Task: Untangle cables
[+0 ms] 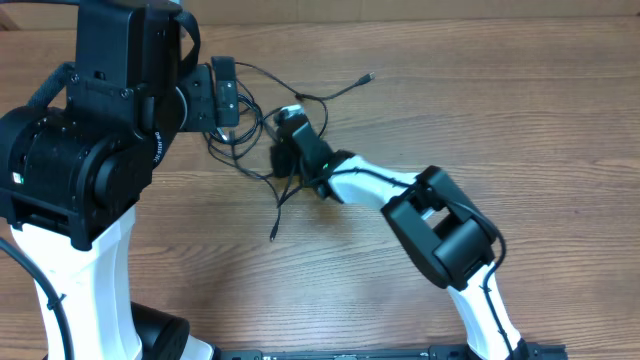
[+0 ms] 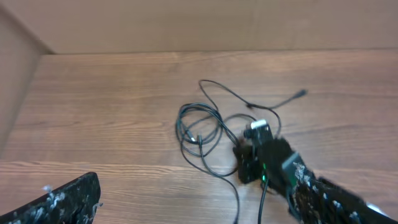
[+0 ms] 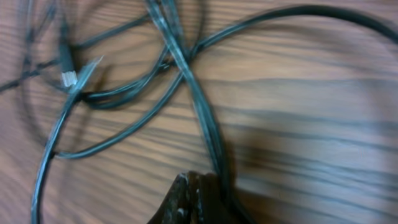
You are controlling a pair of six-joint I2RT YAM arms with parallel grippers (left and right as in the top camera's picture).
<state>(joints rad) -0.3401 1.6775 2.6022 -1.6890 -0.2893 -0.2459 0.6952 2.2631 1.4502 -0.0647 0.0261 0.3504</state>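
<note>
Worktop (image 1: 540, 100): wood grain, carrying both arms and the work.

Left arm (image 1: 90, 150): takes up the left side, head poised over the edge of the tangle.

Right arm (image 1: 440, 225): reaches in from the lower right, down into the middle of the tangle.

Cables (image 2: 200, 138): lie left of centre on the worktop in one loose bunch, loops crossing over each other. Judged hardly begun: no cord lies apart from the rest, and all the separating is left to do.

Left fingers (image 2: 62, 202): spread wide, holding nothing, high above the bunch.

Right fingers (image 3: 193, 193): closed tight at worktop level. One strand (image 3: 199, 106) runs right up to the tips; whether it is pinched I cannot tell.

Plug (image 1: 370, 76): one free end trails out to the upper right, and another end (image 1: 272, 237) trails toward the near edge.
</note>
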